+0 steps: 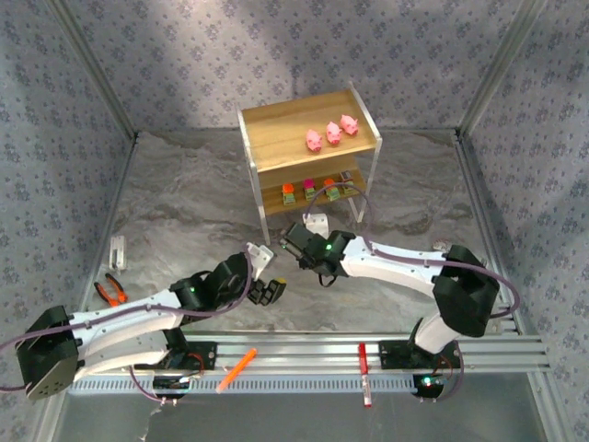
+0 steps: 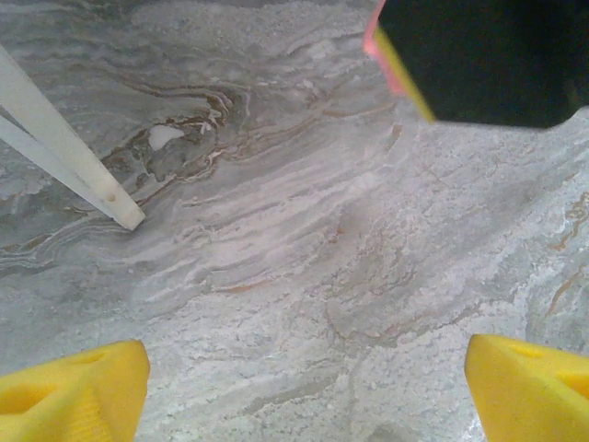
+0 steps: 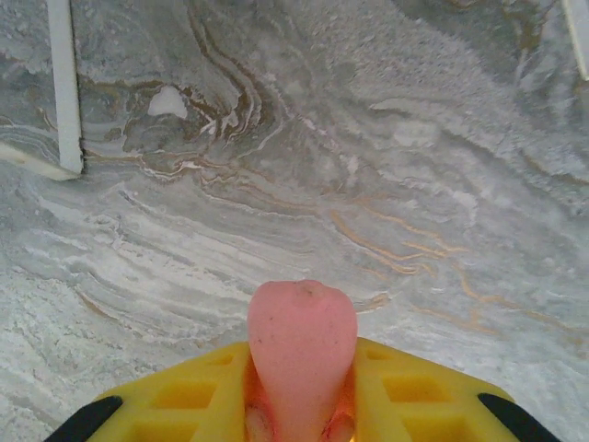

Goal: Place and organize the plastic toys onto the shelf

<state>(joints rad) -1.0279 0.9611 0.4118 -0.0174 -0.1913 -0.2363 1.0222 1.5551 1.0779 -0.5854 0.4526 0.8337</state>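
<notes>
Centrally shelf [image 1: 276, 124] on grey marbled tabletop [image 1: 184, 212], patterned walls [image 1: 184, 55] around.

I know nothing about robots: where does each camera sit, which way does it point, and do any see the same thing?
Top external: above and behind the arms, looking down at the table, shelf, left gripper and right gripper.
Left wrist: on the left arm, facing down at the table; its yellow fingers stand open.
Right wrist: on the right arm, facing down; its yellow fingers clamp a pink pig.
Shared: both wrist views catch a white shelf leg and the same white marbling blotch.
</notes>
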